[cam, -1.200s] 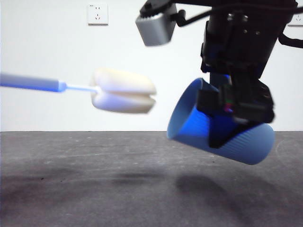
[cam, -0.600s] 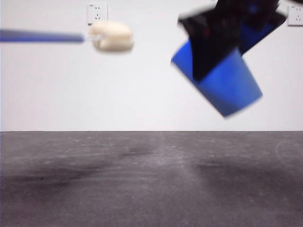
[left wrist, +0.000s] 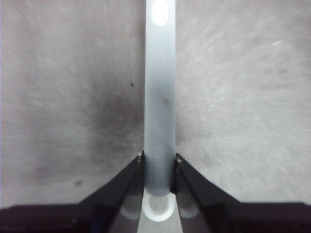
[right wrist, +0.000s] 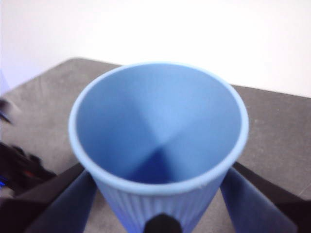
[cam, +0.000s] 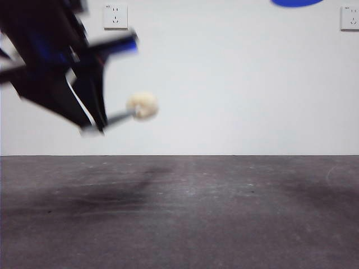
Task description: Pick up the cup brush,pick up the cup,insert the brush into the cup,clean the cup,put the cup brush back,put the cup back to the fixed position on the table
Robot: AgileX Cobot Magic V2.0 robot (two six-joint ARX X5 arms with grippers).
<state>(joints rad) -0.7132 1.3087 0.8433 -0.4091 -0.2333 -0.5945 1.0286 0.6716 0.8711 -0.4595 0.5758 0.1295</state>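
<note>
Left gripper [left wrist: 159, 162]: clamped on the grey handle of the cup brush [left wrist: 159, 97], one black jaw on each side of it. In the front view this gripper [cam: 92, 126] hangs high on the left of the scene as a large, dark, blurred mass, well above the table.

Cup brush: held in the air. Its handle runs straight out between the left jaws, and the white looped end shows at the handle's tip in the left wrist view. In the front view the cream-yellow sponge head [cam: 142, 106] sticks out to the right of the gripper, tilted slightly upward, clear of everything else.

Right gripper [right wrist: 160, 191]: closed on the cup [right wrist: 160, 145], with a jaw pressed to each side of the ribbed wall below the rim.

Cup: light blue, lifted off the table, its open mouth facing the right wrist camera and its inside bare. In the front view only a blue sliver [cam: 296, 2] of it shows at the top edge, right of centre, well apart from the brush head.

Table [cam: 213, 213]: dark grey and matte, with faint scuffs and soft shadows below the left arm.

Wall: white, with a socket plate [cam: 115, 16] at upper left and another [cam: 349, 18] at upper right.
</note>
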